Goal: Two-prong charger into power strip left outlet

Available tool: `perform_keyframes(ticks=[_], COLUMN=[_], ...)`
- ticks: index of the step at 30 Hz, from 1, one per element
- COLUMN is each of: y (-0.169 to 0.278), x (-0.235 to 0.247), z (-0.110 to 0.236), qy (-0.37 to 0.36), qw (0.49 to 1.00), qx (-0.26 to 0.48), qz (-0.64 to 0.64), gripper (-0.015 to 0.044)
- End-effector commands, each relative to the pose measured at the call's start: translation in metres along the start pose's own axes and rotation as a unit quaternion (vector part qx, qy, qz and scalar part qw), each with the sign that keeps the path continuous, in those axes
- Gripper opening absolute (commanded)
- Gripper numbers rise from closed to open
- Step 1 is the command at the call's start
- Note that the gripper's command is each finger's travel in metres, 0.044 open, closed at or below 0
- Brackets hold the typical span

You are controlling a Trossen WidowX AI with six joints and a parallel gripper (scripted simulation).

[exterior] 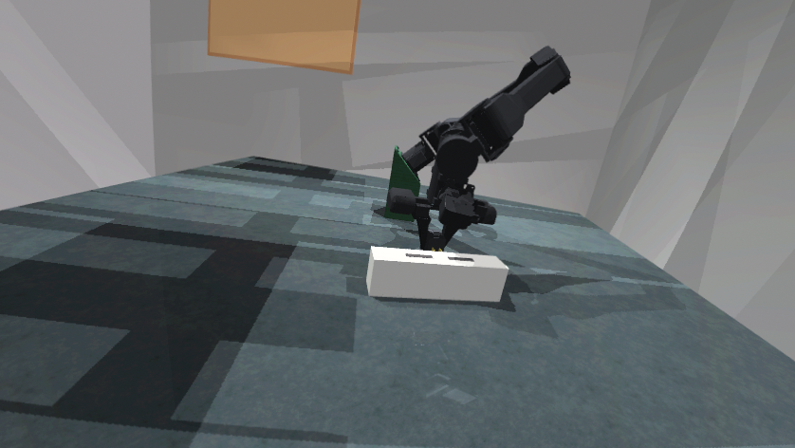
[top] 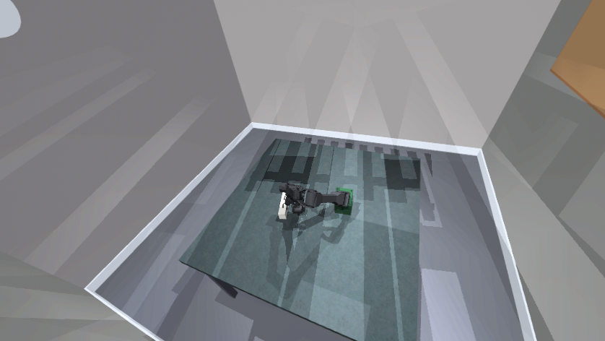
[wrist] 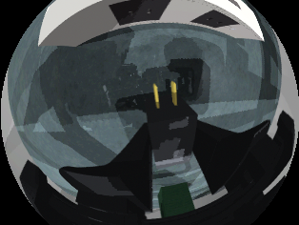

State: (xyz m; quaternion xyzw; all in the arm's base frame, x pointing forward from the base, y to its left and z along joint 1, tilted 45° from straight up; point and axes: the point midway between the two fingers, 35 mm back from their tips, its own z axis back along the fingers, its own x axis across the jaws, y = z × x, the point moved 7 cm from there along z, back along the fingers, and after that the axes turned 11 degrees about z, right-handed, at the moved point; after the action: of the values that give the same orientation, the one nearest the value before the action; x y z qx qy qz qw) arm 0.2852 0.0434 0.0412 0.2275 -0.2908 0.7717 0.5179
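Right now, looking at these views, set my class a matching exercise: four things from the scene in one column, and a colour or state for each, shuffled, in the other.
Column 1:
1. power strip
2. charger prongs
3. end effector
4. base plate

Column 2:
A. green
B. yellow, pointing down, tips still short of the strip
C. white, lying flat on the table
D. shut on the charger

Pairs: 1-C, 2-B, 3-D, 4-A
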Motion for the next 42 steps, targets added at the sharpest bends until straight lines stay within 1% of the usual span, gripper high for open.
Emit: perform_keyframes(ticks=[1, 33, 42], y=[-0.006, -0.043, -0.047], x=[0.000, -0.002, -0.002], z=[0.001, 0.001, 0.001], qy=[-0.002, -0.003, -0.004], qw=[1.000, 1.000, 1.000], qx=[-0.002, -0.003, -0.003], qz=[0.000, 0.009, 0.010], gripper=[0.0000, 0.0000, 0.0000])
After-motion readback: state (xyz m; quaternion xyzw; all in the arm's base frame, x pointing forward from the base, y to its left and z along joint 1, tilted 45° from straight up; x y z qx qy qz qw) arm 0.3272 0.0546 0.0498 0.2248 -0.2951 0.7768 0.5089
